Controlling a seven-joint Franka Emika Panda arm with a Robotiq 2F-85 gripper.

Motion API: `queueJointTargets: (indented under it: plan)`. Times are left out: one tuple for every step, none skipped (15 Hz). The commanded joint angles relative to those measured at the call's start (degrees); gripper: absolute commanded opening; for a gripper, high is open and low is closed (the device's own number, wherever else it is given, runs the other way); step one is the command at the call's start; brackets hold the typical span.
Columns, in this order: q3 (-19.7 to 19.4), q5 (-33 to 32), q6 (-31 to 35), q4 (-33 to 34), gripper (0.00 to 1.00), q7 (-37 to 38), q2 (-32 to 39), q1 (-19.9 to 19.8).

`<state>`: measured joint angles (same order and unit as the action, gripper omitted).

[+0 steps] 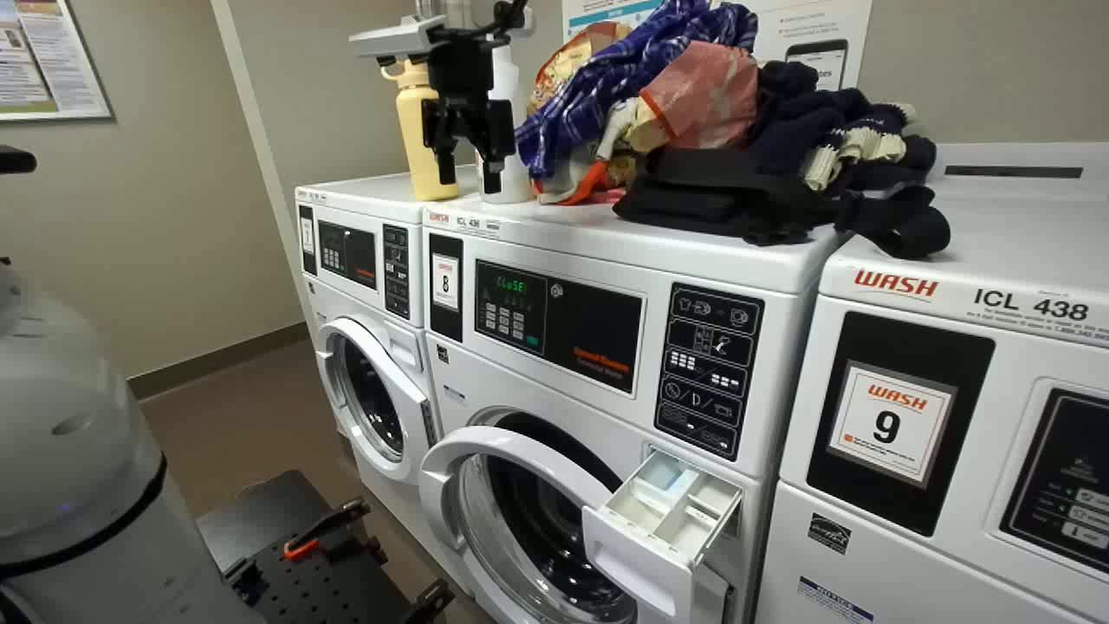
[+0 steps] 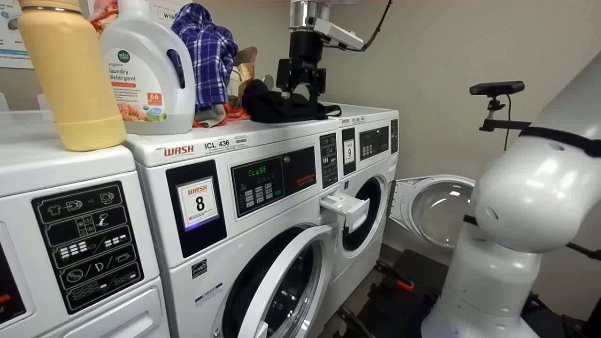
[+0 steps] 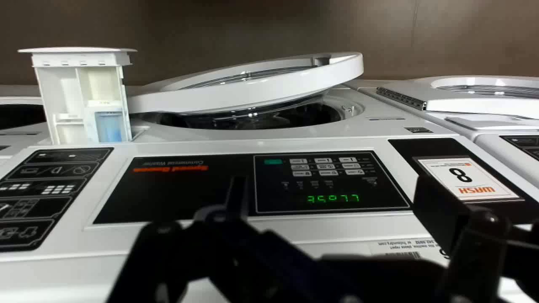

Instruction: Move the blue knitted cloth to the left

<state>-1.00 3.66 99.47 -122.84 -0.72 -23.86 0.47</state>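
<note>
Blue plaid cloth point(image 2: 206, 61), presumably target, bunched just right of detergent bottle point(image 2: 145, 80); claw point(image 1: 470, 184) spread, empty, forward of bottle; probably unstarted, can't confirm; grasp, leftward carry, release remain

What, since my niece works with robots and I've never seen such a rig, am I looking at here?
The jointed white machine is a robot arm, ending in black fingers made for gripping. Two pictures look on from different places outside it; the wrist view, which stands upside down, looks out from the arm's end, past the fingers, at the front of washing machine 8. On the washer tops are heaped a blue plaid cloth and black fabric, among other items; a yellow bottle and a laundry detergent bottle stand there too. The fingers are apart and nothing shows gripped between them, so nothing seems to be held.
</note>
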Motion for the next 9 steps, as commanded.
queueJointTargets:
  plan:
    - [0.14,0.05,-0.12,0.13,1.00,-0.07,0.05,-0.19]
    - [-0.28,-0.10,-0.27,1.22,1.00,-0.46,0.79,-0.44]
    - [-0.59,-0.14,-0.53,2.07,1.00,-0.77,1.35,-0.59]
    - [-1.02,-0.31,-0.69,3.35,1.00,-1.16,2.17,-0.84]
    - [-1.37,-0.36,-0.86,4.44,1.00,-1.47,2.85,-0.99]
    - [-1.94,0.09,-1.42,5.92,1.00,-2.16,3.68,-1.02]
    - [-2.22,0.14,-1.60,6.92,1.00,-2.84,4.22,-0.96]
    - [-2.53,0.21,-1.31,8.11,1.00,-3.00,4.85,-1.11]
    - [-2.93,0.59,-1.41,9.57,1.00,-3.42,5.59,-1.16]
